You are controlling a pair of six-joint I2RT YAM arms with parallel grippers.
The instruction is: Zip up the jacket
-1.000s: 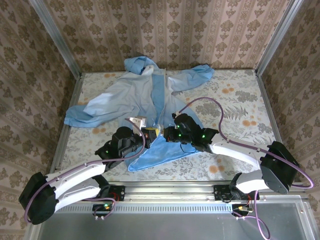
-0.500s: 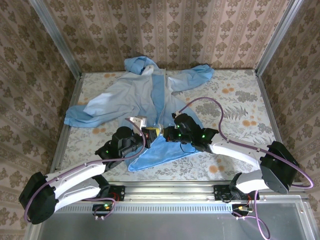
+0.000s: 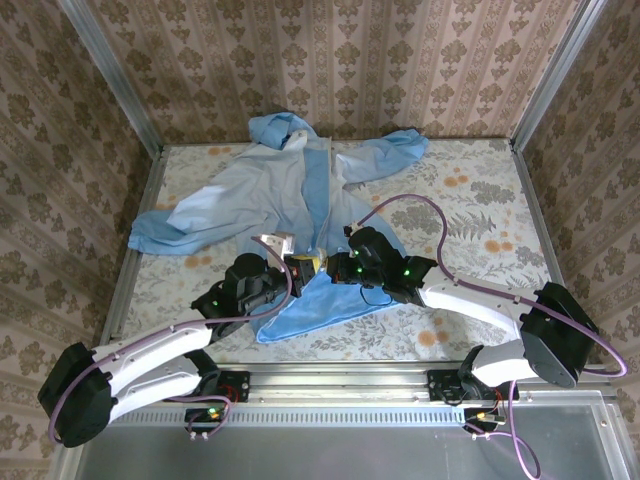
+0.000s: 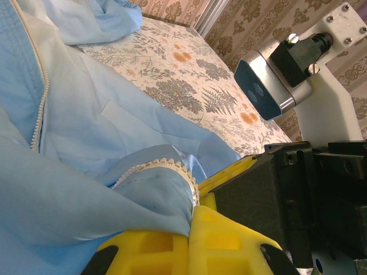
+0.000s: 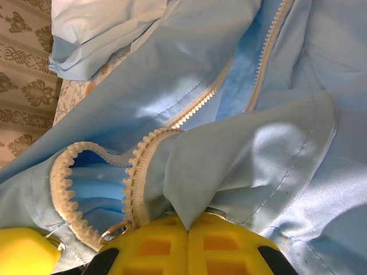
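My left gripper (image 4: pixel 191 238) sits at the bottom of the left wrist view. Its yellow fingers (image 4: pixel 229 249) are pressed together, and a fold of the jacket (image 4: pixel 103 137) and a curl of its zipper teeth (image 4: pixel 166 165) are pinched in the seam between them. The right gripper (image 5: pixel 187 236), bottom centre of its own wrist view, is just as tightly closed on a gathered fold of the light-blue fabric. In the top view the left gripper (image 3: pixel 298 268) and right gripper (image 3: pixel 325 265) nearly meet just below the middle of the frame, but there I cannot separate fingertips from the black housings. A small metal ring (image 5: pixel 114 232) shows at lower left of the right wrist view; I cannot tell whether it is the slider's pull. The jacket (image 3: pixel 270 190) lies across the upper left and centre of the floral table (image 3: pixel 470 200), hood at the top, sleeves out to the left and upper right. The hem is bunched at the grippers, and the whitish tooth rows (image 5: pixel 195 106) lie apart and unjoined.
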